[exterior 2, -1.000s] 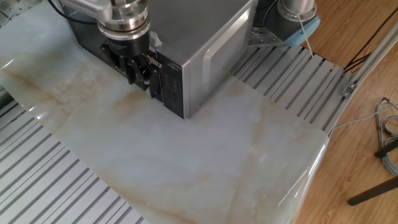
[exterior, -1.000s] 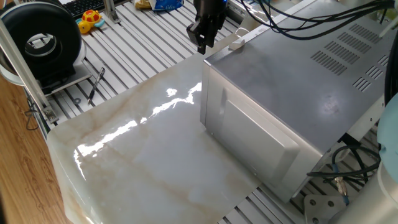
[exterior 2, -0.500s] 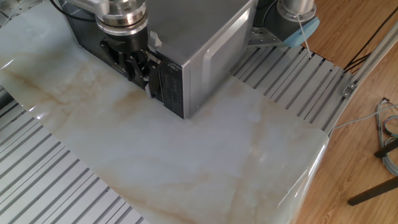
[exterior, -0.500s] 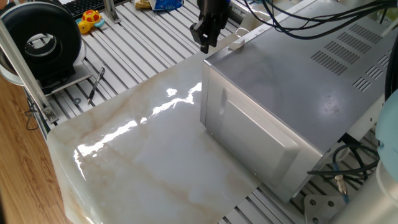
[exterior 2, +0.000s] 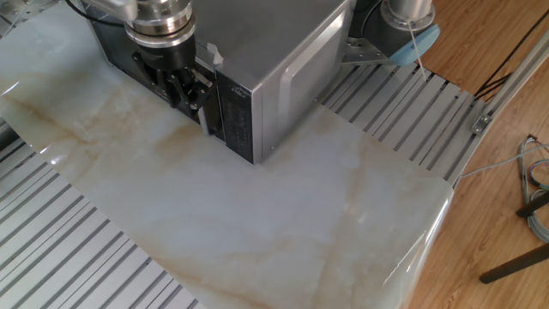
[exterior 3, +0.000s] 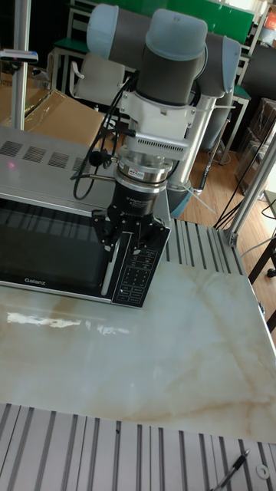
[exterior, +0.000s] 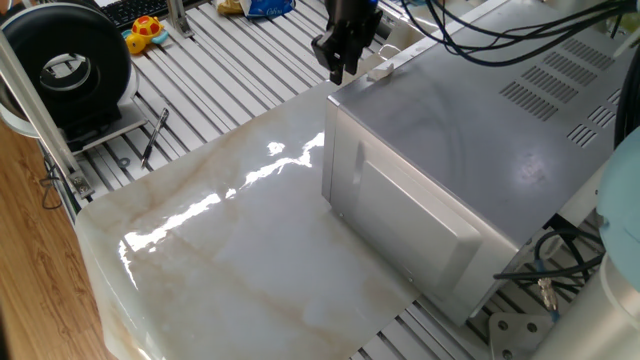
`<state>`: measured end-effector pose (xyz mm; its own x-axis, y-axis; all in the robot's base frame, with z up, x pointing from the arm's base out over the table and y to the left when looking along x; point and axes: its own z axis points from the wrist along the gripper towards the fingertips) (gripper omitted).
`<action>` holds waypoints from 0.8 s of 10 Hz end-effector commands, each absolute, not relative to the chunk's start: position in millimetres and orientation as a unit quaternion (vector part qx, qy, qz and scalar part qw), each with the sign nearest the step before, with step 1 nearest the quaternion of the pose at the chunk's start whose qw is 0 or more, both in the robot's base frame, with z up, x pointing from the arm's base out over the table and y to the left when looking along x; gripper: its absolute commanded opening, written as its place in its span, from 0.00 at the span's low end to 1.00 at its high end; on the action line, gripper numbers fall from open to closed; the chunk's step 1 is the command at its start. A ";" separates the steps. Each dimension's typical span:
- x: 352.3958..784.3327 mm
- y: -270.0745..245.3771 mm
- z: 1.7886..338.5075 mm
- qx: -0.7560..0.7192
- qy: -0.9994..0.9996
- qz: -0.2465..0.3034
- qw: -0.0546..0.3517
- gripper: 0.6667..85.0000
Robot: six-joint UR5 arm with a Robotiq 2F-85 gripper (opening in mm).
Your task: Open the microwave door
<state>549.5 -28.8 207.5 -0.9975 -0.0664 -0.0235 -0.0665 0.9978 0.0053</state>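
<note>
While the arm hangs down over the front of the microwave (exterior: 470, 150), the gripper (exterior 3: 130, 247) sits right at the seam between the door (exterior 3: 50, 247) and the keypad panel (exterior 3: 136, 278). From the tall fixed view its black fingers (exterior 3: 107, 244) point downward and overlap the door's right edge and the top of the keypad; whether they actually touch the door I cannot tell. The jaws look parted a little, with the light door handle showing between the fingers, and nothing is clamped between them that I can see.

The door is the dark glass panel with the "Galanz" name along its lower edge, standing flush with the front of the box, closed. The microwave rests at the back edge of the glossy marble slab (exterior 2: 283, 215), its slotted top facing up and its plain silver side with the raised rectangle turned toward one fixed view.

Over in the other fixed view, the gripper (exterior 2: 183, 86) is tucked against the front corner of the box, just beside the dark keypad strip (exterior 2: 233, 120), high and near the top of the box. In one fixed view its fingers show beside the microwave's far top corner, next to a small white tag (exterior: 380, 70). Cables (exterior: 500, 25) trail across the top of the box.

Off to the side sit a black reel (exterior: 65, 65) and a yellow toy (exterior: 147, 30).
</note>
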 end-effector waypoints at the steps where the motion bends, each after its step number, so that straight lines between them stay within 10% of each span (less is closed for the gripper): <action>1: 548.4 -27.7 207.5 0.015 1.000 0.011 0.011 0.42; 8: 540.3 -37.9 209.8 0.032 0.999 0.002 0.012 0.42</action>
